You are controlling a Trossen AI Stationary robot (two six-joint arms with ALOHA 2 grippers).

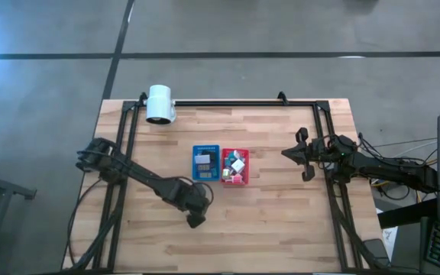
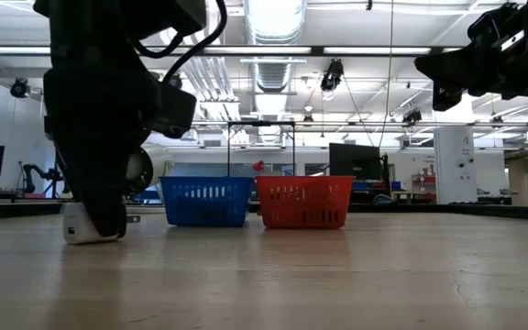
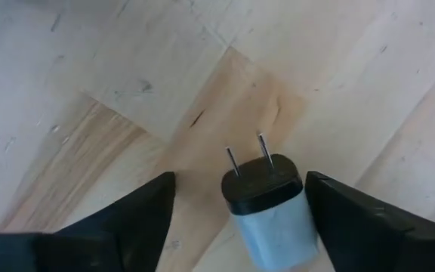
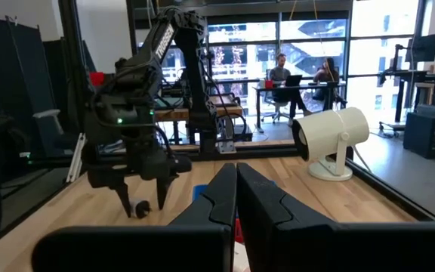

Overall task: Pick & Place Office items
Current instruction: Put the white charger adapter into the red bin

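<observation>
The left gripper is down at the wooden tabletop, in front of the two trays and toward the left. Its two dark fingers stand spread wide on either side of a small white plug adapter with a black face and two metal prongs, which lies flat on the wood between them; one finger seems to lie just against its side and the other is clearly apart. In the low view the same white block sits on the table under the left arm's dark bulk.

At the table's far edge stands a big white cylinder on a round foot.

In the middle of the table sit a blue perforated rectangular tray and a red perforated rectangular tray, side by side and touching. The blue one holds a few flat grey and dark pieces; the red one holds a small heap of white, pink and teal cubes.

The right gripper hangs above the table to the right of the red tray, well apart from it, its fingers pressed together on nothing
</observation>
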